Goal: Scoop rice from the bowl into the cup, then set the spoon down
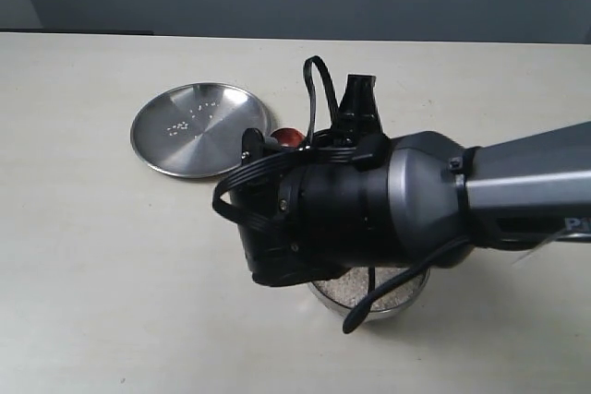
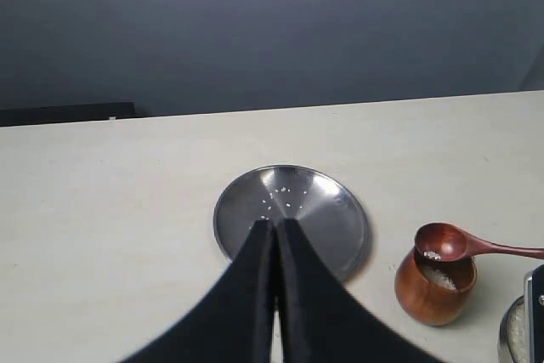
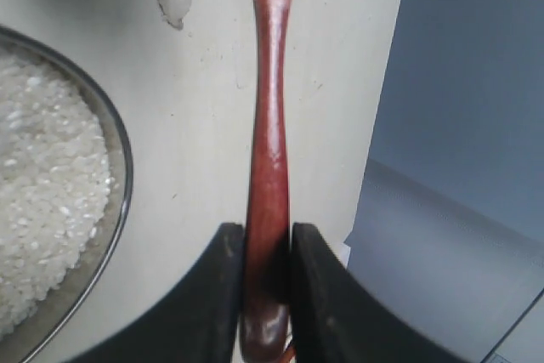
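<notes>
The spoon [image 2: 446, 242], clamped by its handle in the right gripper [image 3: 268, 248], sits over the cup [image 2: 435, 291] tipping out rice [image 2: 440, 276], its scoop seemingly almost empty; next it needs lifting clear and laying down.

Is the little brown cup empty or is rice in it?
It has rice: white grains show inside the small reddish-brown wooden cup, below the scoop of the dark wooden spoon.
</notes>
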Robot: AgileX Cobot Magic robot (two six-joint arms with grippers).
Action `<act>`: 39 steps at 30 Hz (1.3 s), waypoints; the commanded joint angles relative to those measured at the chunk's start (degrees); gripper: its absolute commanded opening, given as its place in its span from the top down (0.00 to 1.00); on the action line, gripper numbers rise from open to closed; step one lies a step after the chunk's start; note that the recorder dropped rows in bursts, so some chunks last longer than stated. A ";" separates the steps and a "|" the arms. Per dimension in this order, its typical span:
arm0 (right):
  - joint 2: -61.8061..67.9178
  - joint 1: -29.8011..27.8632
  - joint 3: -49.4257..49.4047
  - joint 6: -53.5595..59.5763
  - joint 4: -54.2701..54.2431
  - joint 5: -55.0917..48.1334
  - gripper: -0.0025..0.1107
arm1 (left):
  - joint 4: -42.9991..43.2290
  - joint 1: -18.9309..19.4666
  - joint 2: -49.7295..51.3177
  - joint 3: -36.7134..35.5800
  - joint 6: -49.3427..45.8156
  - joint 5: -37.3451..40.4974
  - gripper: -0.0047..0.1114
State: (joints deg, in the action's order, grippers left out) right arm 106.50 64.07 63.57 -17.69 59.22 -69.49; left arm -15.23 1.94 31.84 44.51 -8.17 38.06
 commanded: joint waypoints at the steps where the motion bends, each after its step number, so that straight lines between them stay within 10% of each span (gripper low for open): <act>1: 0.06 -0.01 0.23 1.26 0.01 -0.47 0.98 | -0.07 0.21 0.04 0.44 -0.01 -0.39 0.96; 39: -0.68 -0.11 0.23 -4.91 -2.97 -0.47 0.98 | -0.07 0.21 0.04 0.44 -0.01 -0.39 0.96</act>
State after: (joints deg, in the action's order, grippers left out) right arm 106.50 64.07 63.57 -24.94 57.03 -69.49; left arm -15.23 1.94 31.84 44.51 -8.17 38.06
